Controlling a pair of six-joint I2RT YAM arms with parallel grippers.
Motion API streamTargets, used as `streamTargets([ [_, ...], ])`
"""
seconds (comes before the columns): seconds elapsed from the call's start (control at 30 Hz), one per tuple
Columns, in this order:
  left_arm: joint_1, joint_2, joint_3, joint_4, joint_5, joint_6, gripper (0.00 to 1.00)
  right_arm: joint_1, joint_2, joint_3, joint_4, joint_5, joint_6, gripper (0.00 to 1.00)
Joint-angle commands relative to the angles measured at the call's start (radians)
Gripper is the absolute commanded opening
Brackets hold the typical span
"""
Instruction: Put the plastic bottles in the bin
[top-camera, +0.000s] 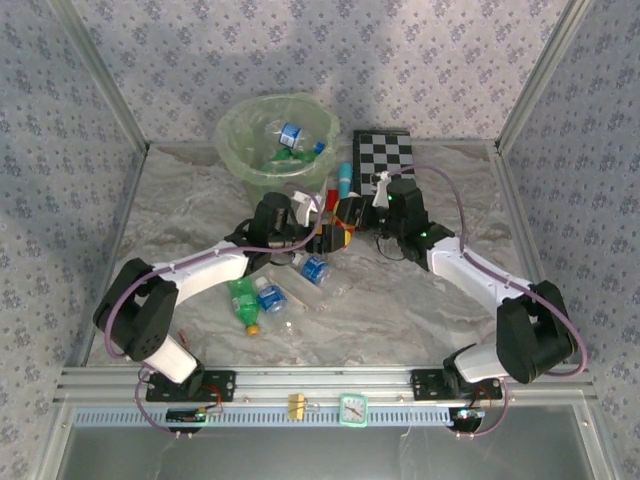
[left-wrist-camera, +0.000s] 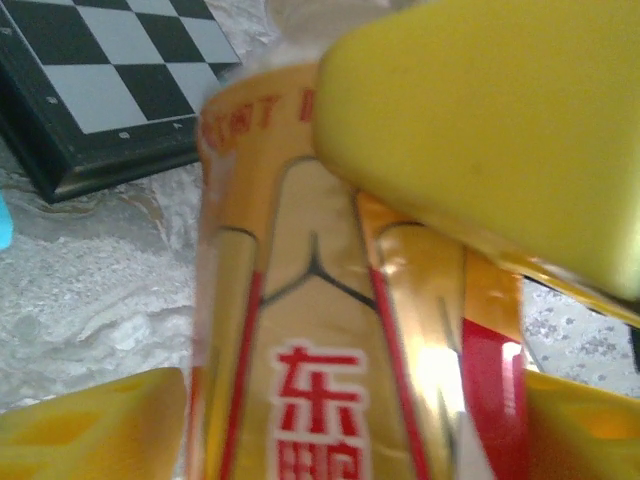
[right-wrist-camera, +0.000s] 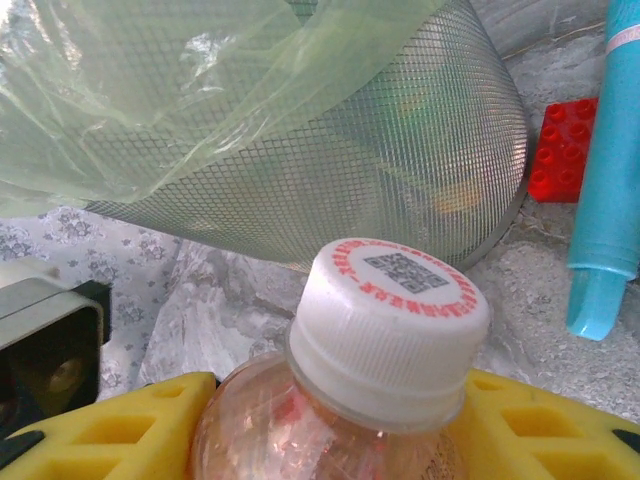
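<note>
Closest to the lens: red-labelled bottle (left-wrist-camera: 330, 350), gold and red print, red characters reading down toward the left palm. Left gripper (left-wrist-camera: 340, 440) has a yellow pad against each side of the label, and it is still closing around the body. A blurred yellow shape (left-wrist-camera: 500, 130) overlaps the bottle's far end, ahead-right of those pads.

Right gripper (right-wrist-camera: 330, 440) is clamped on the same bottle just under its white cap (right-wrist-camera: 390, 320). The long axis runs out along the fingers and the cap end points toward the lens. Whether the bottle rests on the surface or is off it cannot be told.

Surface: marbled grey-white table (top-camera: 400, 300). Patterned cloth walls (top-camera: 300, 50) stand on three sides, and a metal rail (top-camera: 320, 380) runs along the near edge.

- Ahead of the right fingertips stands the bin (right-wrist-camera: 420, 180), a mesh wall lined with a pale-green bag, holding several bottles (top-camera: 290, 132).
- Ahead-right of that hand a teal tube (right-wrist-camera: 610, 180) stands near, with a red block (right-wrist-camera: 562, 150) between it and the bin.
- Ahead-left of the left hand is the checkerboard (left-wrist-camera: 110, 70), lying flat with its corner near.
- Behind the left hand, beside its forearm, four loose bottles (top-camera: 270, 297) lie on the table.

Bare table stretches behind the right hand as far as the rail.
</note>
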Motion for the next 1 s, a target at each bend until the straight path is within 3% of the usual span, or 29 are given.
streamTargets([
  [0.0, 0.001, 0.013, 0.035, 0.048, 0.011, -0.010, 0.64, -0.004, -0.039, -0.009, 0.020, -0.020, -0.019, 0.35],
  [0.13, 0.002, 0.016, 0.038, 0.049, 0.014, -0.013, 0.55, -0.005, -0.055, -0.012, 0.017, -0.012, -0.015, 0.51],
  [0.2, 0.001, 0.013, 0.037, 0.040, 0.008, -0.012, 0.54, -0.012, -0.069, -0.013, 0.007, -0.001, -0.014, 0.65],
  [0.3, 0.002, 0.000, 0.036, 0.013, -0.011, 0.001, 0.54, -0.036, -0.101, -0.012, -0.021, 0.016, -0.022, 0.73],
  [0.67, 0.011, -0.105, 0.173, -0.267, -0.105, 0.164, 0.53, -0.178, -0.267, -0.058, -0.163, 0.100, -0.111, 0.90],
  [0.87, 0.023, -0.135, 0.352, -0.445, -0.184, 0.292, 0.52, -0.202, -0.253, -0.075, -0.192, 0.074, -0.134, 1.00],
  [0.97, 0.044, -0.136, 0.443, -0.511, -0.242, 0.332, 0.51, -0.199, -0.231, -0.075, -0.194, 0.069, -0.136, 1.00],
])
